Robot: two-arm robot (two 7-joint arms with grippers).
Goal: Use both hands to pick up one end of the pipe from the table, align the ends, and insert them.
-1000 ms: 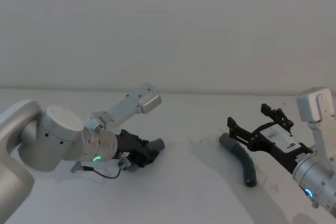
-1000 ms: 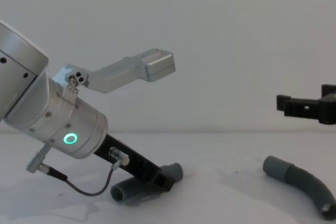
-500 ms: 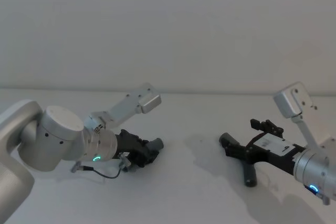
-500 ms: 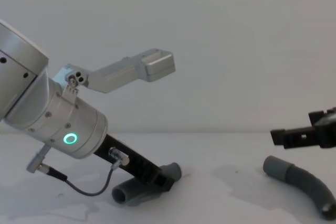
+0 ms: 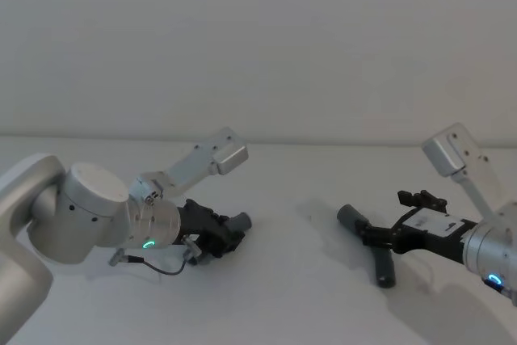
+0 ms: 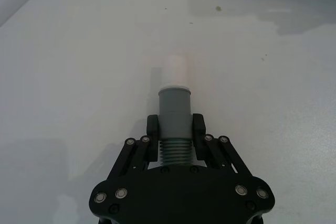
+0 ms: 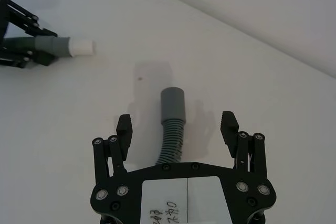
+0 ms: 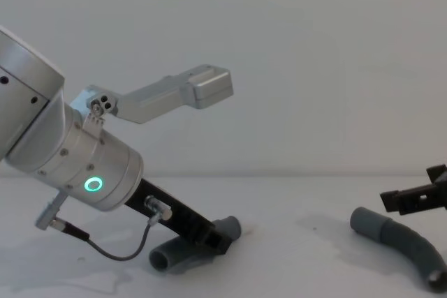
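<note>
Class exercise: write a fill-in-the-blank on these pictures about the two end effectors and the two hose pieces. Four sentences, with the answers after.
1. The left end effector clamps a hose piece whose smooth grey cuff ends in a short ____ tip.
2. It grips on the ____ section just behind that cuff.
3. The right end effector is ____, with one finger on each side of the second hose piece.
4. That second hose piece lies on the white ____.

Missing words: white; ribbed; open; table.
</note>
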